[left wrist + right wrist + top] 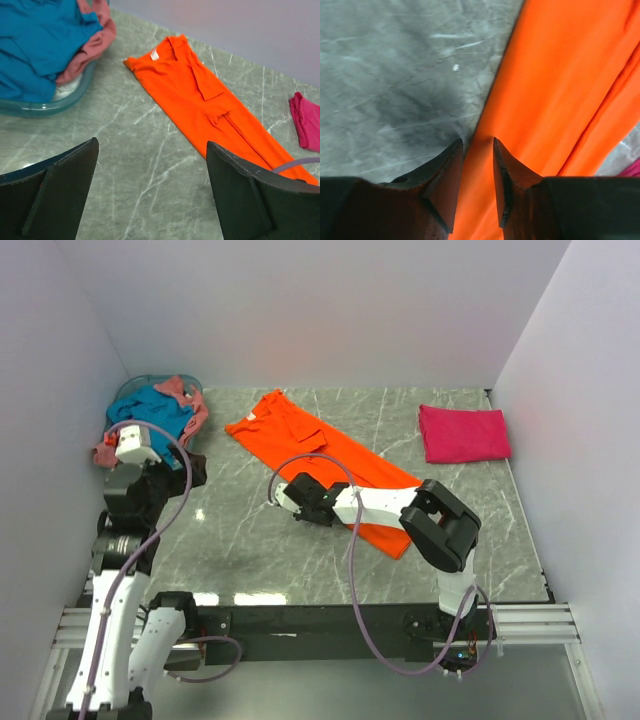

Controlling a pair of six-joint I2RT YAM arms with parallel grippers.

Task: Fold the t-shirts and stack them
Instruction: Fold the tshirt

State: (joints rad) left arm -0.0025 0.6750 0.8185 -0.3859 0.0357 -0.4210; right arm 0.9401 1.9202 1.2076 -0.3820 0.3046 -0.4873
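right tool [476, 142] narrowly apart at edge of orange t-shirt [560, 75]; left tool [152, 144] wide, empty

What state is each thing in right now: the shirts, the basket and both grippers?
basket: holding two unfolded shirts.
teal t-shirt: crumpled in the basket.
salmon t-shirt: crumpled, draped over the basket rim.
orange t-shirt: folded lengthwise into a long strip, lying flat.
magenta t-shirt: folded, lying alone at the far right.
left gripper: fingers wide open, empty.
right gripper: fingers narrowly apart at the orange t-shirt's edge.
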